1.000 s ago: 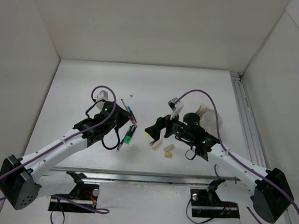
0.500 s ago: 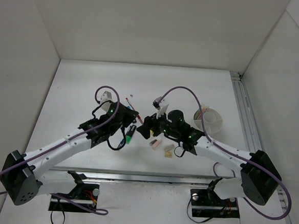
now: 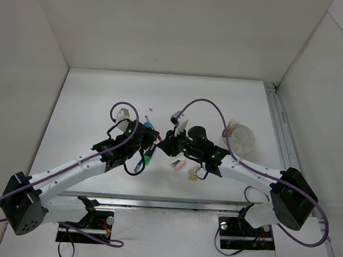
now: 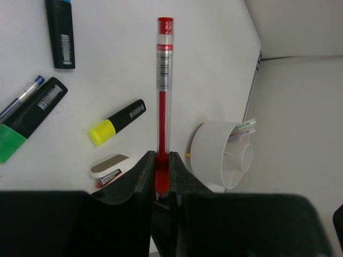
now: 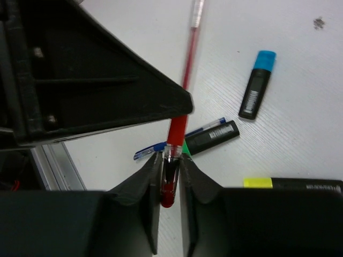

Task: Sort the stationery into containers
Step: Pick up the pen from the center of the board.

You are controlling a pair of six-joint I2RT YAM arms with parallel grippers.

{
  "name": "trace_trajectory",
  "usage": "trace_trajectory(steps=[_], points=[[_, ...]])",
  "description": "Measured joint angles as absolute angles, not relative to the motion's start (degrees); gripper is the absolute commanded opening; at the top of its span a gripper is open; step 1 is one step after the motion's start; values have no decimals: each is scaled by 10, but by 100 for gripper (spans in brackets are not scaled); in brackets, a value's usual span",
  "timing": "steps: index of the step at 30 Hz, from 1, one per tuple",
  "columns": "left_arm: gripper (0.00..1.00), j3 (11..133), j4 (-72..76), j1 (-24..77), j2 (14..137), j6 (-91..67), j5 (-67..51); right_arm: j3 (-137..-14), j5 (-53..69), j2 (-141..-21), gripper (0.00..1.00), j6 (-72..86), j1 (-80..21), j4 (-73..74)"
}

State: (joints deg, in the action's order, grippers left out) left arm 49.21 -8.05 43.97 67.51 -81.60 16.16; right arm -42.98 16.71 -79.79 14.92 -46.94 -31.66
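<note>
Left gripper (image 4: 162, 174) is clenched on the red pen (image 4: 164, 80), which is held off the table at mid-workspace. Right gripper (image 5: 170, 167) is closed on the same pen's red end, just beside the left fingers. White tub (image 3: 244, 146) stands well to the right.
</note>
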Motion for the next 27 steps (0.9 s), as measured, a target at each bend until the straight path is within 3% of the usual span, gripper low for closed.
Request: trace_trajectory(steps=[2, 8, 13, 16, 17, 19, 20, 22, 23, 26, 27], points=[[0, 489, -76, 441, 674, -813, 162, -430, 156, -798, 0, 150, -469, -315], [0, 489, -63, 442, 672, -799, 155, -430, 141, -786, 0, 166, -469, -306], [8, 489, -54, 449, 660, -782, 134, -430, 131, -742, 0, 168, -470, -252], [24, 489, -47, 455, 651, -763, 121, -433, 124, -711, 0, 168, -470, -213], [40, 489, -46, 456, 650, -753, 118, -434, 122, -701, 0, 166, -470, -201], [49, 489, -45, 456, 650, -735, 117, -444, 115, -683, 0, 164, -470, -165], [62, 489, -45, 456, 650, -726, 115, -451, 111, -676, 0, 163, -470, -147], [74, 491, -46, 456, 650, -708, 114, -473, 97, -670, 0, 160, -470, -106], [86, 491, -46, 456, 650, -700, 113, -486, 89, -670, 0, 159, -470, -84], [100, 497, -53, 456, 650, -678, 112, -528, 67, -674, 0, 152, -470, -19], [100, 502, -58, 456, 649, -669, 112, -543, 63, -679, 0, 150, -469, 7]])
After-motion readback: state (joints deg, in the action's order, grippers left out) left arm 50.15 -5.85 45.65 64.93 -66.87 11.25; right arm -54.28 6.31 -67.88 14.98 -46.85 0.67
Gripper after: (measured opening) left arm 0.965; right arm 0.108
